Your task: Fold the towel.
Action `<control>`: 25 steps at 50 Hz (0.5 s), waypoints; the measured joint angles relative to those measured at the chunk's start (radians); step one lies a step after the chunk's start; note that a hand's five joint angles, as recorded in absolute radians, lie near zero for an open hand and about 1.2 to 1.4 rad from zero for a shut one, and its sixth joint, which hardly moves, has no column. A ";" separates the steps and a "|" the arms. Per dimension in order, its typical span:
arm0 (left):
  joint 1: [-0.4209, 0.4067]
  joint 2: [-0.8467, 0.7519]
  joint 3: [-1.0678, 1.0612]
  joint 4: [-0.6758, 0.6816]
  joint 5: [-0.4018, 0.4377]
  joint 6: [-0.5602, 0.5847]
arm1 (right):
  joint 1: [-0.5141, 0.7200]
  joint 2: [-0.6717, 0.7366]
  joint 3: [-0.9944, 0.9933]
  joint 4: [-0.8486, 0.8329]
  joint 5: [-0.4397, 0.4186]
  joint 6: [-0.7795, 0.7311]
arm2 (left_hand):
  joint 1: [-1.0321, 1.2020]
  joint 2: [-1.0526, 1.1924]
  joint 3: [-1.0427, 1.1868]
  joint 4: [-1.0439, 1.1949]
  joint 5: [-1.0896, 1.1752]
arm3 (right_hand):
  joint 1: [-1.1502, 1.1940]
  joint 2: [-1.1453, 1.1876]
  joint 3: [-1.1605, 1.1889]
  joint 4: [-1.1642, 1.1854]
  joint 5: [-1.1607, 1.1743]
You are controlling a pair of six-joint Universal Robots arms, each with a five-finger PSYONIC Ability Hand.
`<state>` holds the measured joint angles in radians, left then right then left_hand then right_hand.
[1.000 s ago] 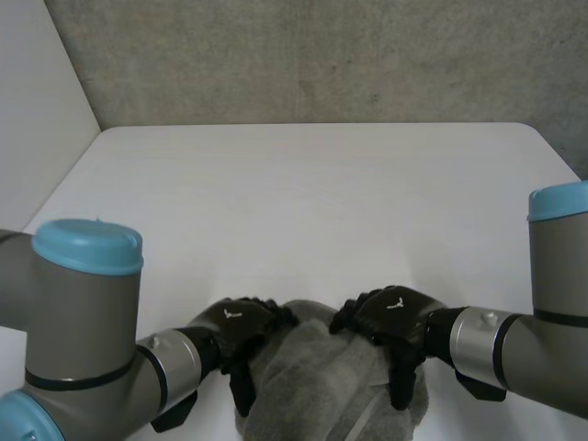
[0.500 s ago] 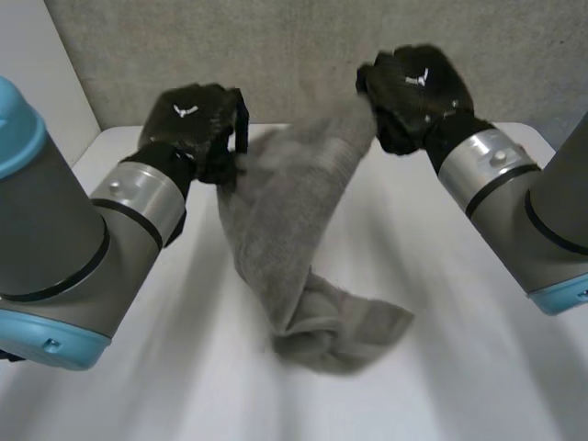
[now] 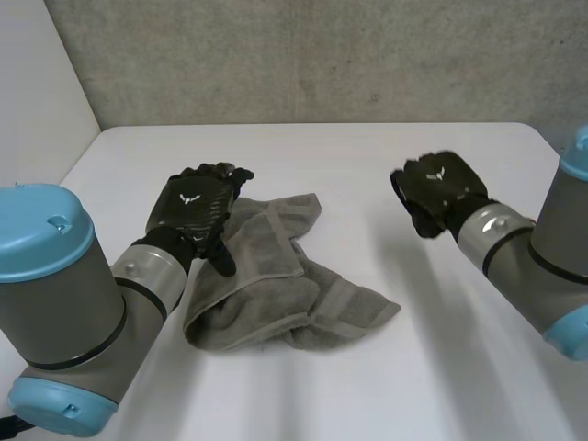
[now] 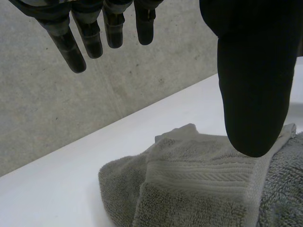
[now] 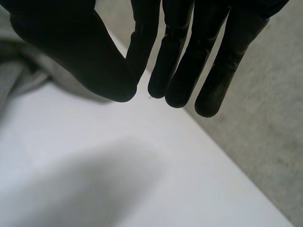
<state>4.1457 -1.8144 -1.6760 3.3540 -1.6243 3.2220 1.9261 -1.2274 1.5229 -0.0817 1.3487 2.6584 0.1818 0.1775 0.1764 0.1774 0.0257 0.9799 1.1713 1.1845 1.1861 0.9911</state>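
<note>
The grey towel point(image 3: 276, 276) lies crumpled in a loose heap on the white table point(image 3: 367, 156), left of its middle. My left hand point(image 3: 195, 213) hovers over the towel's left edge, open, with its fingers point(image 4: 80, 38) straight and its thumb point(image 4: 251, 94) held apart; the towel point(image 4: 199, 189) lies under it, untouched. My right hand point(image 3: 439, 191) hangs to the right of the towel, clear of it and above the table. Its fingers point(image 5: 189, 47) are drawn in against the thumb with nothing between them. A bit of the towel point(image 5: 19, 71) lies beyond its thumb.
A concrete wall point(image 3: 322, 55) runs along the table's far edge, and a white panel point(image 3: 37, 110) stands at its left side. Bare tabletop point(image 3: 459, 349) stretches right of and in front of the towel.
Half a second ago both hands held the towel high. Now it lies dropped on the table, the left hand has opened and lowered, and the right hand has moved off to the right.
</note>
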 measured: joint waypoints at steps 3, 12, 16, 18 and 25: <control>0.003 -0.002 -0.004 0.002 0.001 0.001 | -0.019 -0.002 0.046 0.006 0.000 -0.034 | 0.000 0.000 0.000 0.000 0.000 | -0.413 -0.468 -0.465 -0.467 -0.440; -0.001 -0.042 -0.015 0.002 0.004 0.005 | -0.032 -0.039 0.144 0.007 -0.002 -0.038 | 0.004 0.014 0.015 0.013 0.000 | -0.587 -0.725 -0.745 -0.752 -0.742; -0.009 -0.084 -0.014 0.002 0.005 0.007 | -0.027 -0.081 0.203 0.012 -0.007 -0.013 | 0.029 0.035 0.036 0.034 0.003 | -0.587 -0.725 -0.745 -0.752 -0.744; -0.012 -0.110 -0.007 0.003 0.006 0.008 | -0.023 -0.092 0.226 0.015 -0.009 0.007 | 0.036 0.040 0.041 0.041 0.011 | -0.587 -0.725 -0.745 -0.752 -0.745; -0.012 -0.203 0.044 0.008 0.004 0.032 | 0.007 -0.103 0.285 0.026 -0.042 0.121 | 0.073 0.077 0.078 0.074 0.052 | -0.587 -0.725 -0.745 -0.752 -0.745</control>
<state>4.1333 -2.0170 -1.6321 3.3615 -1.6202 3.2543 1.9326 -1.3306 1.8079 -0.0561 1.3068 2.7794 0.2544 0.2541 0.2542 0.2514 0.0777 0.3926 0.4458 0.4394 0.4342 0.2458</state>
